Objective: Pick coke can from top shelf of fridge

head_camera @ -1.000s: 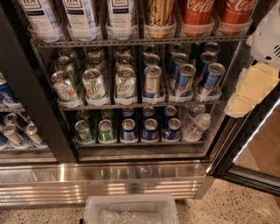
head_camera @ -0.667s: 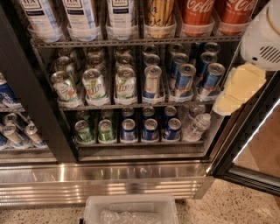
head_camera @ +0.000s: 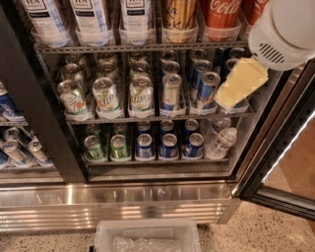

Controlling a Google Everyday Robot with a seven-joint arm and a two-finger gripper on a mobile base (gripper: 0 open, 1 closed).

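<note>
Gripper (head_camera: 241,84) has shifted left before the fridge's (head_camera: 34,128) middle rack (head_camera: 147,118); grip unclear; floor (head_camera: 261,231) speckled.

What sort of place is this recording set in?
Probably a shop or office break area: a commercial drinks fridge with its glass door open, wire racks packed with cans, the coke can on the top shelf. The gripper hangs at upper right, before the middle rack.

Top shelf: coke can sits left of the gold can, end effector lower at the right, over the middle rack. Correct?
Not quite. The camera view shows the coke can to the right of the gold can on the top shelf, not left. The rest holds: the end effector is lower at the right, in front of the middle rack.
</note>
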